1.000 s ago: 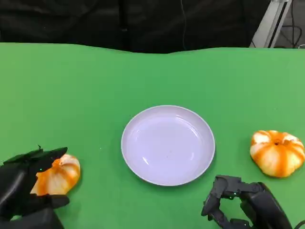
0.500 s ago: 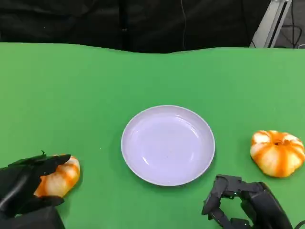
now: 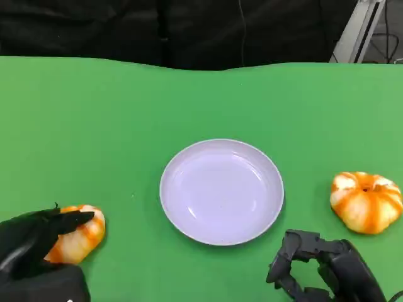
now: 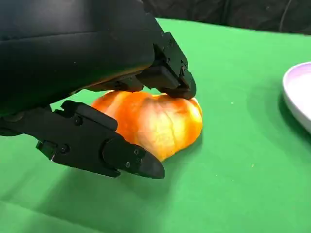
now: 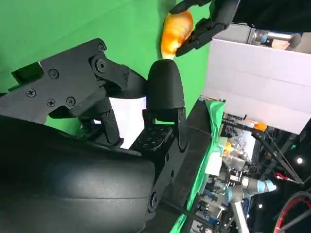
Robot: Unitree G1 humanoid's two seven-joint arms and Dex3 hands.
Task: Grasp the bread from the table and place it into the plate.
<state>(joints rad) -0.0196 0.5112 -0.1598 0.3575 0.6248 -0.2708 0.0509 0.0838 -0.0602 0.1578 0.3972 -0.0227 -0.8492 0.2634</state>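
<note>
Bread, a round orange and white bun shaped like a little pumpkin (image 3: 80,231), sits on the green table cloth (image 3: 126,126) at the near left, well apart from the plate. My left hand (image 3: 34,248) is open round it. In my left wrist view one black finger (image 4: 170,68) lies on top of the bun (image 4: 155,121) and another (image 4: 104,148) reaches along its side, close to the cloth. So this hand is about to close on the bun. The bun looks like it rests on the cloth, not lifted yet.

The round white plate (image 3: 221,148) is in the middle of the table and has nothing in it. A second orange and white bun (image 3: 366,201) lies at the right, near my right hand (image 3: 321,267). That hand holds nothing. Its fingers are curled in, and it waits at the near right edge.

I think I am at the grab step. The bun is not in the plate, so most of the job is left. Next I need to squeeze gently, since the bun looks soft and could squash. Then I should lift it up, carry it right toward the plate, get it over the rim, and let go so it lands inside.
</note>
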